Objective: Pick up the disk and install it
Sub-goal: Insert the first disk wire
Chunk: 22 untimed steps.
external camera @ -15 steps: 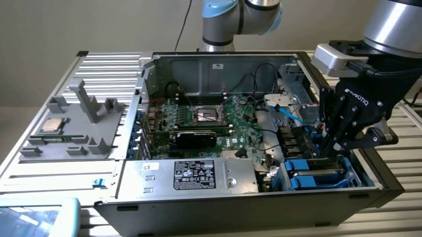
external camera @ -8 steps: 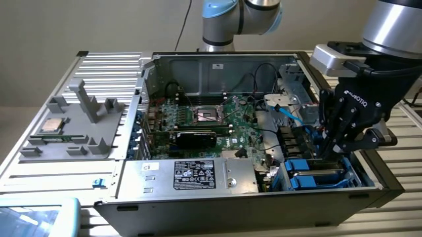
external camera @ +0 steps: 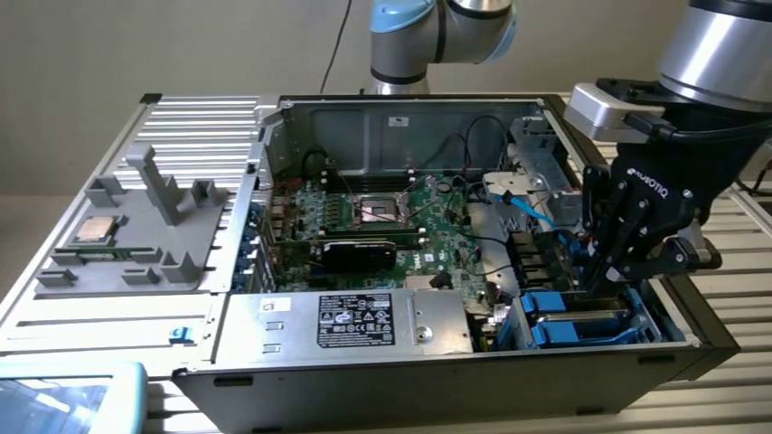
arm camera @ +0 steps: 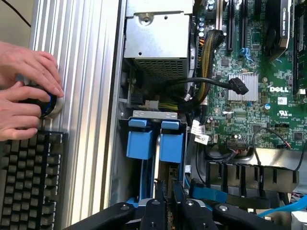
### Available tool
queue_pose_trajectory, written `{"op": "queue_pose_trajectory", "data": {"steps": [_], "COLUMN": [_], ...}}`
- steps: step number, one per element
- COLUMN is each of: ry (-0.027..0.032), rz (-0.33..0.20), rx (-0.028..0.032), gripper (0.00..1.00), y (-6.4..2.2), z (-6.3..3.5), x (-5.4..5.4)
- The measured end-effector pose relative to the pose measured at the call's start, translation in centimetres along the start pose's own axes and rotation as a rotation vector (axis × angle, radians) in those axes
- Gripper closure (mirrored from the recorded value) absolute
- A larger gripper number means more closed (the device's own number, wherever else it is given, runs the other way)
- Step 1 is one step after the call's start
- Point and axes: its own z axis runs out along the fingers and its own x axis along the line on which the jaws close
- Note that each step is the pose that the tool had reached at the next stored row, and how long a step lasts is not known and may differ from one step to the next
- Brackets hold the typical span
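the open computer case (external camera: 458,371) lies on its side. the robot arm (external camera: 724,45) reaches down over the case's corner at the exterior view's right. a grey tray (external camera: 145,226) sits just outside the case on the exterior view's left. inside the case are the green motherboard (external camera: 417,231) and a silver box with a black label (external camera: 350,321) along its near wall. a keyboard (arm camera: 29,182) lies outside the case. the gripper (external camera: 599,285) dips into the case's drive bay with its fingers (arm camera: 156,206) drawn nearly together. their tips are at the disk (external camera: 579,331), which lies in that bay in its blue frame. whether they pinch it cannot be told. a person's hands (arm camera: 24,96) rest on a knob near the keyboard. a small silver chip (external camera: 97,231) sits on the tray.
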Motion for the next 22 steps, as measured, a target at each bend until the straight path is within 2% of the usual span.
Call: {"op": "queue_pose_trajectory", "data": {"steps": [3,8,14,16,20,22], "ry": [0.0215,0.0237,0.0502,0.0518,0.0477,0.0474], "rz": [0.002,0.002,0.006,0.011,0.049,0.051], "rx": [-0.0010,-0.0011,-0.0033,-0.0049,-0.0136,-0.0139], "gripper": [0.84,0.84,0.84,0.84,0.84,0.84], "y": [-0.03,-0.07,-0.29,-0.30,-0.32,-0.32], "z": [-0.02,-0.02,0.26,0.29,0.37,0.38], "x": [-0.3,-0.6,-1.3,-1.4,-1.4,-1.4]}}
